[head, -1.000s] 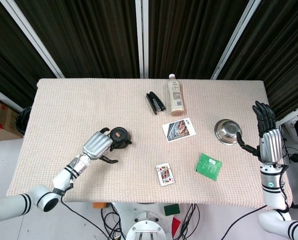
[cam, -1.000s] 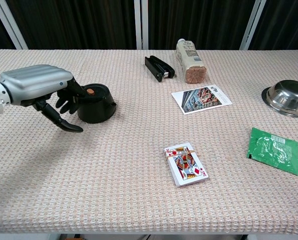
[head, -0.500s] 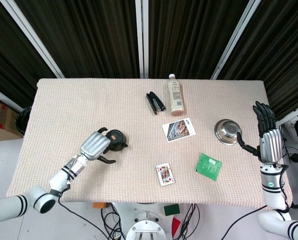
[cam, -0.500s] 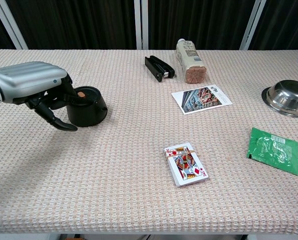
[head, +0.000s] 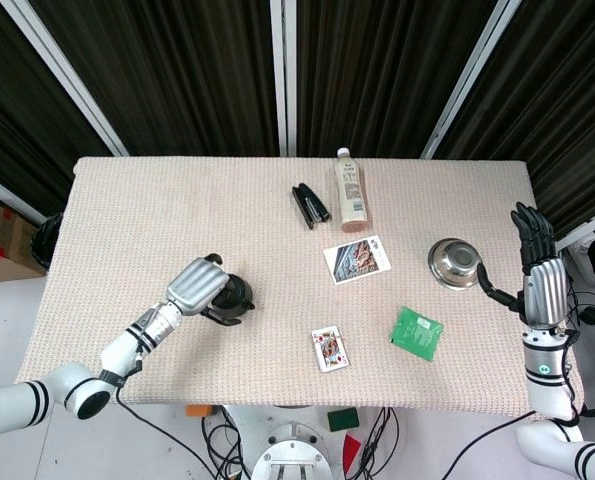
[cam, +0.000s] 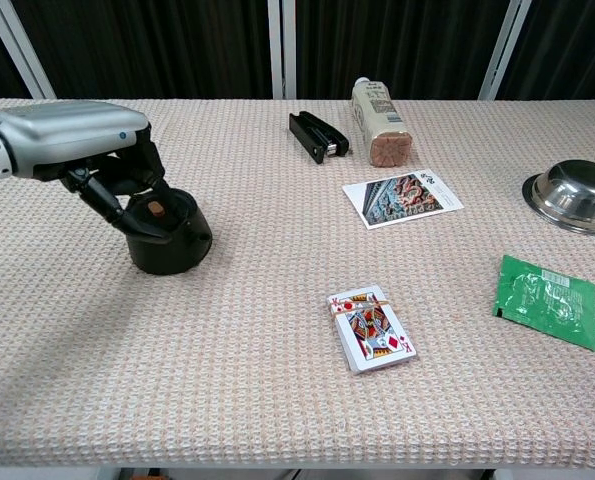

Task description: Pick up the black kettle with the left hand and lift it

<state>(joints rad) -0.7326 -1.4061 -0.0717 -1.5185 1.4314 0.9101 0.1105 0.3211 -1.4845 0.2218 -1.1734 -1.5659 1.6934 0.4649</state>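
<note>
The black kettle (head: pixel 237 298) (cam: pixel 173 242) is squat, with an orange spot on its lid, and stands left of the table's middle. My left hand (head: pixel 198 284) (cam: pixel 73 141) is over its left side. The fingers (cam: pixel 127 205) curl down across the lid and handle and grip the kettle. The kettle's base looks in contact with the cloth, and part of its top is hidden by the fingers. My right hand (head: pixel 541 275) is upright past the table's right edge, holding nothing, with its fingers spread. It shows only in the head view.
A steel bowl (head: pixel 453 262) (cam: pixel 575 195) sits at the right, with a green packet (head: pixel 417 331) (cam: pixel 547 297) nearer me. Playing cards (head: pixel 329 349) (cam: pixel 371 327) and a picture card (head: pixel 357 258) (cam: pixel 403 197) lie mid-table. A bottle (head: pixel 351 190) (cam: pixel 380 122) and a black clip-like object (head: pixel 310 204) (cam: pixel 318 135) lie at the back.
My left hand has moved from beside the kettle to over its top and closed on it. The kettle has shifted toward the table's near edge. The right hand barely moved.
</note>
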